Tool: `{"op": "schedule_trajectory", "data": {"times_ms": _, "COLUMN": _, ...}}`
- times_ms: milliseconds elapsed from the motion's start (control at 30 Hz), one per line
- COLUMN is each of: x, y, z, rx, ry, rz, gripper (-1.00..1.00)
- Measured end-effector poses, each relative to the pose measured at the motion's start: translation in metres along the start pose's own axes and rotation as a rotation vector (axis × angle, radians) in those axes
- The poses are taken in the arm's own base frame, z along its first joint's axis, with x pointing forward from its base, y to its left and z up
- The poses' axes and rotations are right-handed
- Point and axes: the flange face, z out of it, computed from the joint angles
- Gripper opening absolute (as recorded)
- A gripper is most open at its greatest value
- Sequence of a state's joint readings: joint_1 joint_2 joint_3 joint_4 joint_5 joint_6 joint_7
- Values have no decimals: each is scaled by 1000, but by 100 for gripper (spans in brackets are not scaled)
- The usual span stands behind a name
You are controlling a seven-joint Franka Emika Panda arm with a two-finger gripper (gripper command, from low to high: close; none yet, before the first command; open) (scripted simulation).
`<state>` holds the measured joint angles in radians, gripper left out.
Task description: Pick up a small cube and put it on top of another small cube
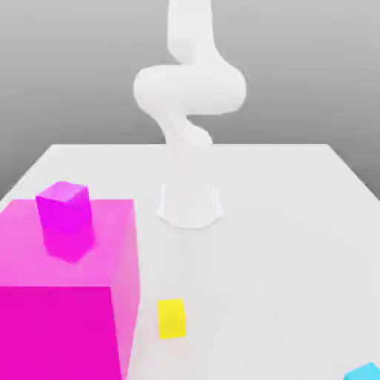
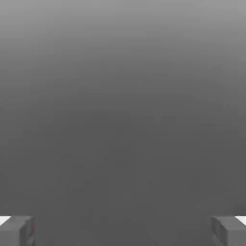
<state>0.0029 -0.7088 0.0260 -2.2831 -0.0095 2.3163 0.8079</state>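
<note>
White table point(image 1: 252, 245) beneath yellow point(image 1: 171, 318) and cyan cubes point(image 1: 364, 372)

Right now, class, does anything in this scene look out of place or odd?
Nothing looks spilled or damaged. The cyan cube stands out: it sits at the exterior view's near right corner, partly cut off by the picture's edge.

Bright, washed-out whites in the exterior view, dim grey gradient in the hand view

The exterior view's bottom edge crops the cyan cube point(image 1: 363, 372) and magenta block point(image 1: 63, 326)
</note>
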Motion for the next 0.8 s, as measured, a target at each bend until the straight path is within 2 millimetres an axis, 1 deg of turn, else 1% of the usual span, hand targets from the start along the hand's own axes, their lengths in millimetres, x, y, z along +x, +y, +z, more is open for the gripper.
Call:
{"op": "schedule_trajectory", "data": {"times_ms": 100, "x": -9, "y": -18, "z": 49, "rx": -52, "ry": -49, "rz": -35, "gripper": 0}}
{"op": "schedule_trajectory", "data": {"times_ms": 200, "x": -23, "y": -33, "z": 96, "rx": -98, "ry": -98, "rz": -71, "gripper": 0}}
{"op": "schedule_trajectory", "data": {"times_ms": 300, "x": -41, "y": -45, "z": 144, "rx": -142, "ry": -149, "rz": -107, "gripper": 0}}
{"op": "schedule_trajectory", "data": {"times_ms": 400, "x": -63, "y": -54, "z": 191, "rx": -183, "ry": -202, "rz": -143, "gripper": 0}}
{"op": "schedule_trajectory", "data": {"times_ms": 533, "x": -99, "y": -61, "z": 252, "rx": -232, "ry": -275, "rz": -192, "gripper": 0}}
{"op": "schedule_trajectory", "data": {"times_ms": 633, "x": -135, "y": -65, "z": 295, "rx": -264, "ry": -335, "rz": -235, "gripper": 0}}
{"op": "schedule_trajectory", "data": {"times_ms": 700, "x": -159, "y": -64, "z": 323, "rx": -285, "ry": -374, "rz": -259, "gripper": 0}}
{"op": "schedule_trajectory", "data": {"times_ms": 800, "x": -194, "y": -58, "z": 363, "rx": -318, "ry": -432, "rz": -288, "gripper": 0}}
